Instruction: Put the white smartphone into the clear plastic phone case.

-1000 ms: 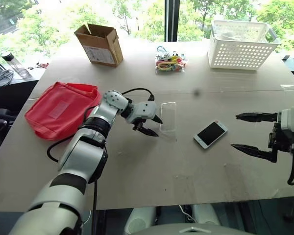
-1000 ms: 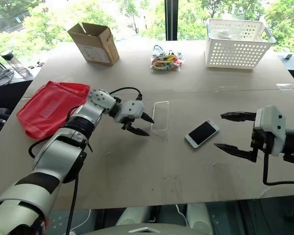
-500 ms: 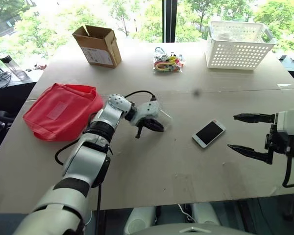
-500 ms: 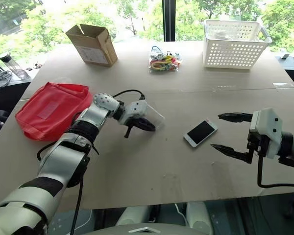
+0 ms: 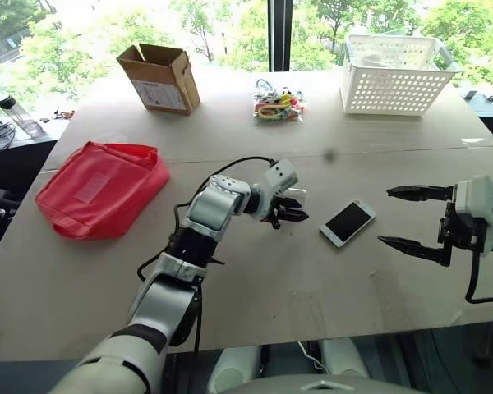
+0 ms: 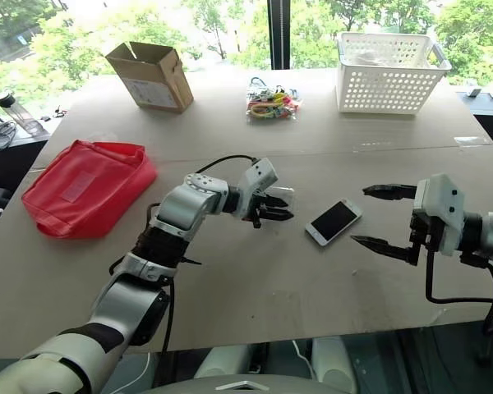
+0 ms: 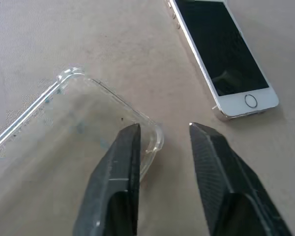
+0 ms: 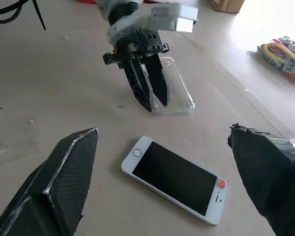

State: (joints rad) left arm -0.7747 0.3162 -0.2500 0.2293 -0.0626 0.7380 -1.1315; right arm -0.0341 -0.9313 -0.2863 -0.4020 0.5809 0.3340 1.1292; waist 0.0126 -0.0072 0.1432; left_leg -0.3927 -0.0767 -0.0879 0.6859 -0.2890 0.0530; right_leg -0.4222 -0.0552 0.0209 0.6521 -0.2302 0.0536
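phone: white flat rectangular smartphone with black glass screen (image 5: 347,222) lies face up on the tan matte table (image 5: 312,287), right of frame centre, free of both grippers.
phone handling: we judge it stiff, fairly light, glass slick; take it by the long white edges, not the screen.
case: clear thin plastic phone case with rounded corners and raised rim (image 7: 73,118) lies just left of the phone, close but apart.
case handling: we judge it very light, springy, slippery, apt to skid or flex; hold the rim near a corner.
left gripper: left gripper (image 7: 160,140) has jaws part open straddling the case's corner rim, one finger over the case, one outside; nothing clamped that we can see.
right gripper: right gripper (image 5: 411,217), centre right of frame, jaws spread wide, empty, near the phone but apart.
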